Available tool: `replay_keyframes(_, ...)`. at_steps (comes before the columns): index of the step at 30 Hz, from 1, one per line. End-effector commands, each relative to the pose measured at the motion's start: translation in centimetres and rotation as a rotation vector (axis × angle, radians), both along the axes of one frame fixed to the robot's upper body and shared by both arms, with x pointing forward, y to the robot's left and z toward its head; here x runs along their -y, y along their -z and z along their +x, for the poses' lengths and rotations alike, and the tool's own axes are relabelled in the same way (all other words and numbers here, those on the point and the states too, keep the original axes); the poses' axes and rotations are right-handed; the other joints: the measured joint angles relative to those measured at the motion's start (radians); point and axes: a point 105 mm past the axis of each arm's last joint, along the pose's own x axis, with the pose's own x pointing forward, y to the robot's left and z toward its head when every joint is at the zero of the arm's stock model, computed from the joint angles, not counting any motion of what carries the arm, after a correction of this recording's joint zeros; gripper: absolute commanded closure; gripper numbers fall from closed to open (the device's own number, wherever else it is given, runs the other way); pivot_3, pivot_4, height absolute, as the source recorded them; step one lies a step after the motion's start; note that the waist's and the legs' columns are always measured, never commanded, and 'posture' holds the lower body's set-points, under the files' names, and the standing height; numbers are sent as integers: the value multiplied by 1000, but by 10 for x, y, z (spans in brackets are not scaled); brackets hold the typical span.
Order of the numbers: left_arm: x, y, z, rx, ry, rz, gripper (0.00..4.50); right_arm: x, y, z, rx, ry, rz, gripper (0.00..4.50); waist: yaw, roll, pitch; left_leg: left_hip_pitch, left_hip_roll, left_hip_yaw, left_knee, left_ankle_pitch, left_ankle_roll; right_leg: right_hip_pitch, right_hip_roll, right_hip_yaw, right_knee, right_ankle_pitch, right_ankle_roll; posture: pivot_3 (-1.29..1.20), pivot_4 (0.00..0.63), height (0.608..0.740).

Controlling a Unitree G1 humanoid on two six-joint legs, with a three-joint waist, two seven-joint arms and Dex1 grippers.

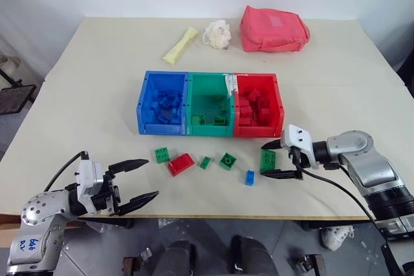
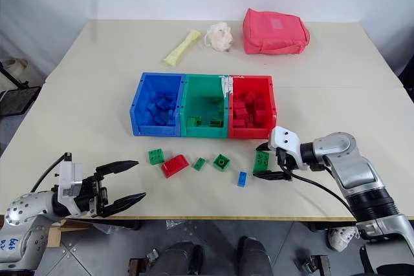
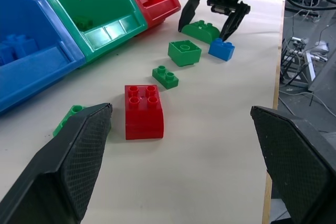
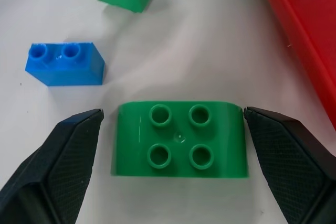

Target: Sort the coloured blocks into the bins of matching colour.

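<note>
Grasping of a green block is the step in hand. The right hand (image 1: pixel 281 159) sits low over the bench (image 1: pixel 77 82), its two fingers straddling the rounded green block (image 4: pixel 180 140) that lies just in front of the red bin (image 1: pixel 258 106). In the right wrist view the fingertips (image 4: pixel 63 150) stand on either side of the block with a sliver of bench showing between pad and plastic, so the hand is open around it, not yet gripping; whether one pad already brushes the block is hard to say.

The next move calls for closing squarely on the block's two short ends, lifting it, and carrying it far and left to the green bin (image 1: pixel 209 105), the middle of the three. The small blue block (image 4: pixel 64 65) lies just left of the grasp and should not be knocked.

The left hand (image 1: pixel 134 182) waits open and empty at the near left edge. Other loose blocks lie in a row on the bench: a red block (image 1: pixel 181 163) and three more green ones (image 1: pixel 227 160), all near the bins. The blue bin (image 1: pixel 163 103) stands at the left end.
</note>
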Motion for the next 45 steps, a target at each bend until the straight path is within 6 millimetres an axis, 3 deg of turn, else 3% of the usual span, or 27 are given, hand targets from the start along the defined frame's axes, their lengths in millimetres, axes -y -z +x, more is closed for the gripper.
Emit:
replay_keyframes(1,2,-6,-1,34,8,-1,0,1,14,-8,-57,7,-13,1096,1,-1,0,0,0,0,0,0,0,0,0,0,0,0,0,0,150,740)
replay_keyframes(7,1,-12,8,54,-4,-13,0,-7,3,-6,-6,19,43,1095,1,-1,-1,0,0,0,0,0,0,0,0,0,0,0,0,0,150,740)
replay_keyframes(16,0,-26,30,111,-54,-67,0,-39,-64,1,154,2,176,1095,-4,0,0,-1,0,0,0,0,0,-1,0,0,1,0,0,0,150,740)
replay_keyframes(20,1,-30,36,124,-75,-90,0,-66,-96,13,227,-24,271,1095,-8,0,0,-1,0,0,0,0,0,-1,0,0,2,0,0,0,150,740)
replay_keyframes(24,1,-32,40,131,-83,-97,0,-98,-115,34,281,-33,335,1095,-21,0,0,-1,0,0,0,0,0,-2,1,0,3,0,0,0,150,740)
replay_keyframes(26,1,-31,41,128,-81,-93,0,-113,-117,45,293,-35,353,1095,-25,0,0,0,-1,0,0,0,0,-2,1,-1,4,0,0,0,150,740)
replay_keyframes(30,5,-30,44,128,-57,-80,0,-146,-102,70,306,-15,321,1095,-33,0,0,-1,-2,0,0,0,0,-4,3,-2,6,0,0,0,150,740)
replay_keyframes(33,6,-31,47,135,-51,-78,0,-156,-105,77,325,-13,346,75,-33,0,0,-1,-3,-3,0,0,0,-4,2,-2,8,0,0,0,150,740)
replay_keyframes(39,6,-35,52,151,-39,-72,0,-158,-115,74,356,-57,368,32,-46,0,0,-1,-5,-5,0,1,0,-4,2,-2,11,0,0,0,150,740)
replay_keyframes(45,8,-35,53,148,4,-57,0,-142,-118,53,341,-140,369,32,-49,1,0,-1,-4,-4,0,1,0,-5,2,-2,11,0,0,0,150,740)
